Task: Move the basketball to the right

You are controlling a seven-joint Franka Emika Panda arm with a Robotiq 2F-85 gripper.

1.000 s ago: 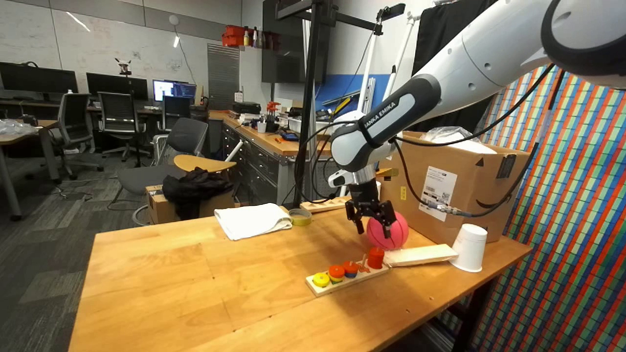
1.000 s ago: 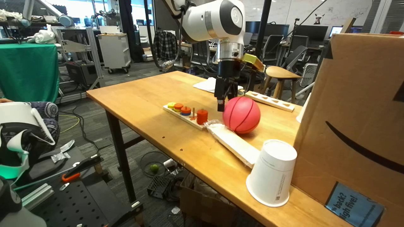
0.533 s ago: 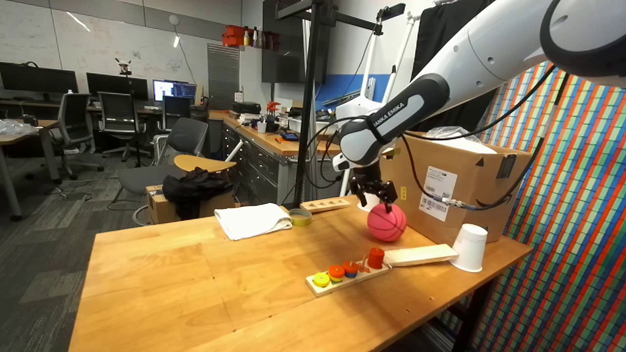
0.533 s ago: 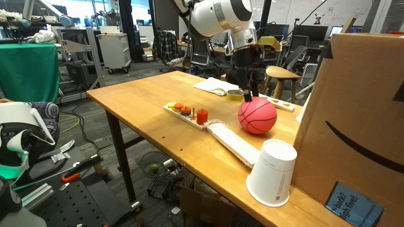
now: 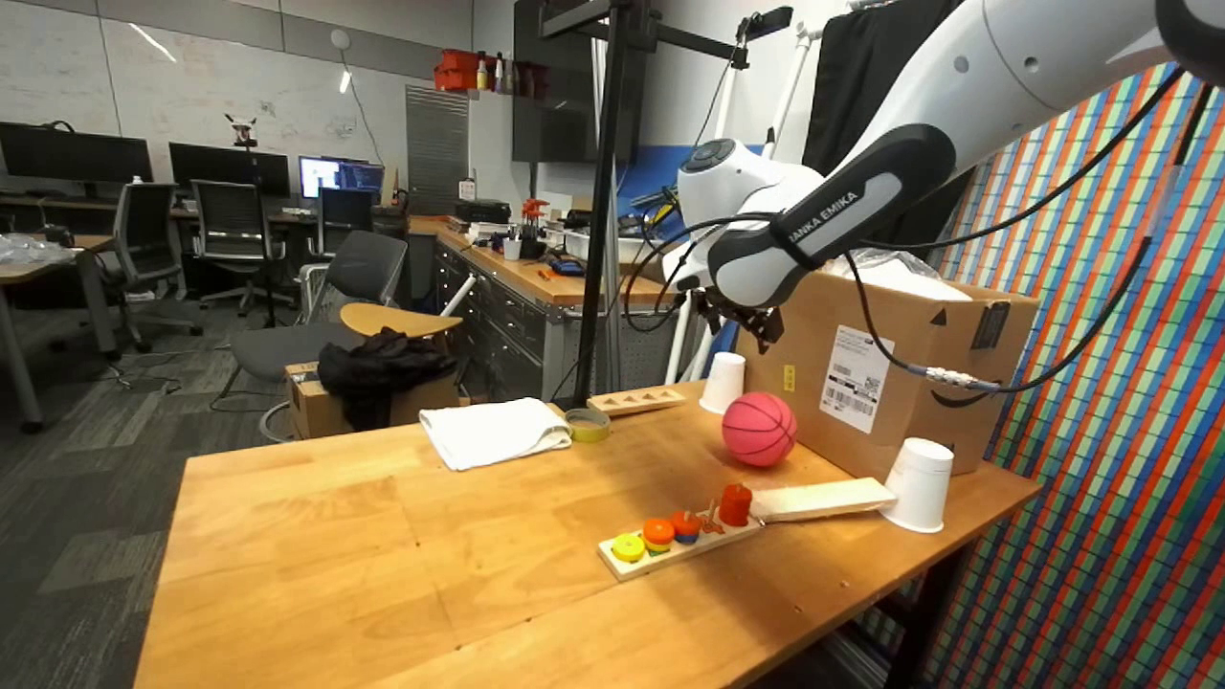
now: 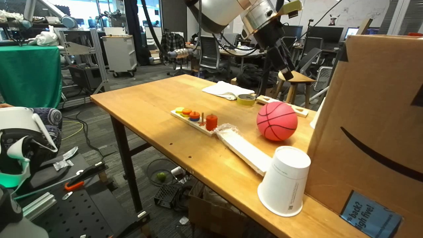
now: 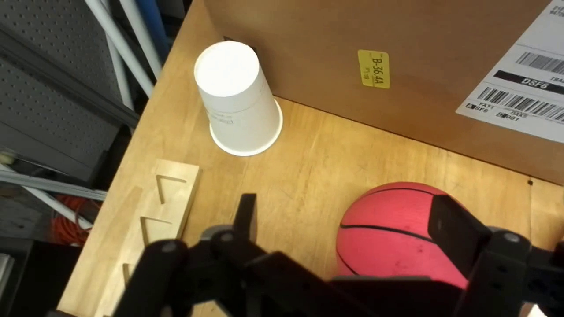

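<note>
Three views of one table (image 5: 335, 536)
In an exterior view the camera looks down over the table toward a workbench (image 5: 498, 321), box (image 5: 900, 411) at right; in an exterior view it stands close by box and cup (image 6: 284, 185), facing chairs (image 6: 209, 46). Table and ball (image 6: 277, 121) show in both exterior views; the wrist view, nearest the ball, looks steeply down toward the box.

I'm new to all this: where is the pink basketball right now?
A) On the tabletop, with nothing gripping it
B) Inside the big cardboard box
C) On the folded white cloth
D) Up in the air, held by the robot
A: the basketball rests on the tabletop, while the end effector hangs higher up, clear of it, its jaws wide apart.
</note>
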